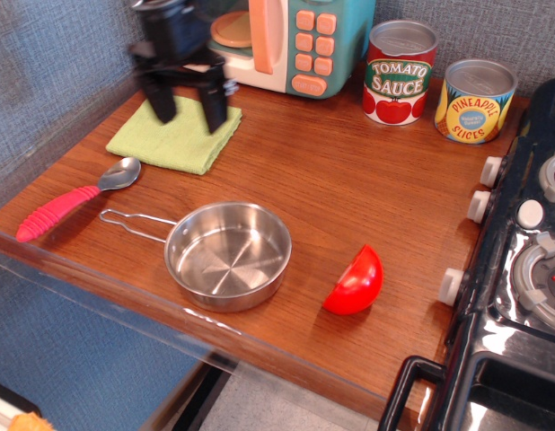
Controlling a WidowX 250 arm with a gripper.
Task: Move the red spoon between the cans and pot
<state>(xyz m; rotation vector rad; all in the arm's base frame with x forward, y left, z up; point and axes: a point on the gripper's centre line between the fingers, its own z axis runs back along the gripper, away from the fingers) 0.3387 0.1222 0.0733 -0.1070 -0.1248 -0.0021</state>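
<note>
The red spoon (73,199) lies at the table's front left, silver bowl toward the back, pinkish-red handle toward the front edge. The steel pot (228,255) sits just right of it, its wire handle pointing left toward the spoon. The tomato sauce can (400,73) and the pineapple slices can (475,101) stand at the back right. My black gripper (187,108) hangs open and empty over the green cloth, behind the spoon and well apart from it.
A green cloth (175,131) lies at the back left under the gripper. A toy microwave (291,40) stands at the back. A red half-tomato dome (356,281) lies right of the pot. A black toy stove (520,260) fills the right side.
</note>
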